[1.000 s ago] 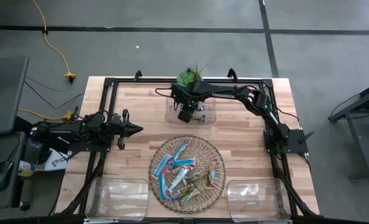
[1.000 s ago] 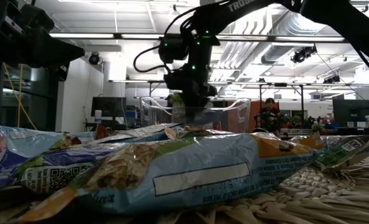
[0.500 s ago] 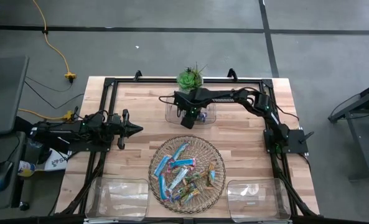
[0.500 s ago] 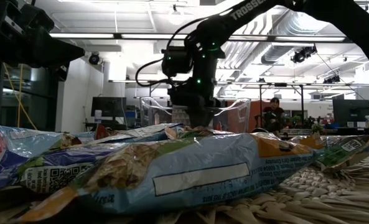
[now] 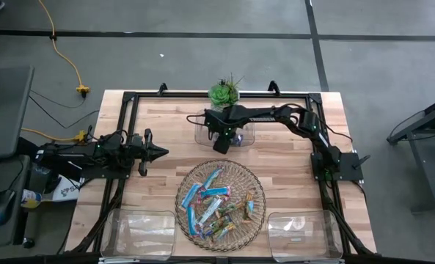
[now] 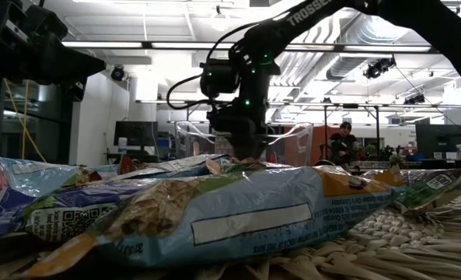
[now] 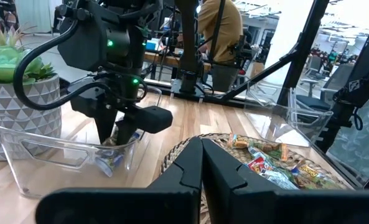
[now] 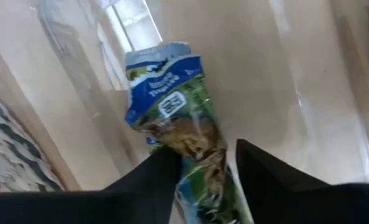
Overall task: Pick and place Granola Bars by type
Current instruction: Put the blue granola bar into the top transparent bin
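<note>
1. Now I have the right gripper (image 8: 200, 165) down inside the clear plastic bin (image 5: 202, 136) beside the green potted plant (image 5: 225, 92).
2. Its fingers stand parted around a green-and-blue wrapped granola bar (image 8: 175, 121); whether they grip it I cannot tell.
3. Releasing looks underway; next I would lift clear and return to the round wicker tray (image 5: 255, 181).
4. My left gripper (image 5: 157, 152) waits at the table's left.

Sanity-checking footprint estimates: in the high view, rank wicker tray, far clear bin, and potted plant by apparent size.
1. wicker tray, clearly largest.
2. far clear bin, partly covered by the right hand, so its full outline is unsure.
3. potted plant, smallest.
</note>
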`<state>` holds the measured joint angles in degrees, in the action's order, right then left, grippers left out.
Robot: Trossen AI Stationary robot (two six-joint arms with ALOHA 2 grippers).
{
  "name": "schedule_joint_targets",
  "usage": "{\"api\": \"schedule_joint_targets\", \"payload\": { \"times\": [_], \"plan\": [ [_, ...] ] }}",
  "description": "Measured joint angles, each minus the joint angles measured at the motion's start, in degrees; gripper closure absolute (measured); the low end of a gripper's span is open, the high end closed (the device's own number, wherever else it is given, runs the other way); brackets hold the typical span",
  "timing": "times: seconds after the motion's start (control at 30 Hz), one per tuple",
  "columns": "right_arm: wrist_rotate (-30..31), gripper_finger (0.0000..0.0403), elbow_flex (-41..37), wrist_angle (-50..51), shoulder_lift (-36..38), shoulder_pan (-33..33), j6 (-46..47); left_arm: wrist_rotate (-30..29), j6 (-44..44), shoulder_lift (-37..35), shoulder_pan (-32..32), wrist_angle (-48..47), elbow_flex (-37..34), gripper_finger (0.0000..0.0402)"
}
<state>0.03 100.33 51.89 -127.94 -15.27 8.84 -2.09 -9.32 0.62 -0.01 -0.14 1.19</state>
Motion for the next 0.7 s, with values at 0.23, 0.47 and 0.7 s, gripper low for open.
{"api": "schedule_joint_targets", "payload": {
  "times": [0.23, 0.47, 0.7],
  "plan": [
    [-0.4, 0.0186, 2.6, 0.5, -0.2, 0.0, -0.1, 0.0, 0.0, 0.0, 0.0, 0.0, 0.0, 0.0401],
    [-0.2, 0.0166, 8.5, 3.5, -0.2, 0.0, -0.3, 0.0, 0.0, 0.0, 0.0, 0.0, 0.0, 0.0401],
    [-4.9, 0.0164, 17.2, 6.4, -0.2, 0.4, -1.2, 0.0, 0.0, 0.0, 0.0, 0.0, 0.0, 0.0401]
  ]
}}
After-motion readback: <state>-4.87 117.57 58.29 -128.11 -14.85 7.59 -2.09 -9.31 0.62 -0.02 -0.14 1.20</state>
